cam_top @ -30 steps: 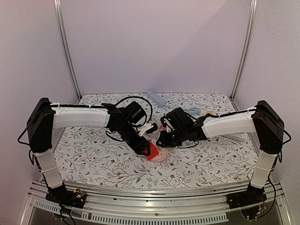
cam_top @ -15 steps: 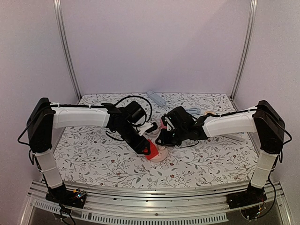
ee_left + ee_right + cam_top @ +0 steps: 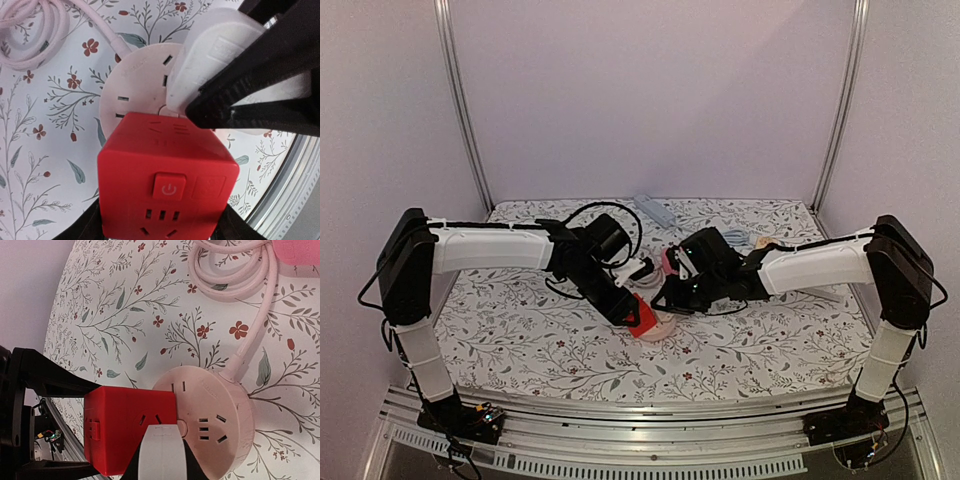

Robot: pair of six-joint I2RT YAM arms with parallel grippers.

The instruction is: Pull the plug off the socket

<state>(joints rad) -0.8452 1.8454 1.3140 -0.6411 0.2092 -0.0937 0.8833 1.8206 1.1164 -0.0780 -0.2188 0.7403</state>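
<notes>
A round pale pink socket (image 3: 215, 415) lies on the floral table, also seen from above (image 3: 661, 329). A red cube adapter (image 3: 167, 180) sits on its left side, and my left gripper (image 3: 160, 227) is shut on the cube's flanks. My right gripper (image 3: 162, 462) is shut on a white plug (image 3: 161, 450), which sits over the socket's face beside the cube. In the left wrist view the plug (image 3: 210, 55) shows clamped between the black fingers (image 3: 260, 95). Its prongs are hidden. From above, both grippers (image 3: 638, 312) (image 3: 668, 298) meet over the socket.
The socket's pink cord lies coiled (image 3: 235, 275) just behind it, with a pink block (image 3: 300, 250) at its end. A grey power strip (image 3: 653, 210) and a pale blue cable (image 3: 730, 237) lie further back. The metal front rail (image 3: 295, 170) runs close by.
My right gripper with the white plug has eased slightly right and up. The left gripper and red cube have barely moved.
</notes>
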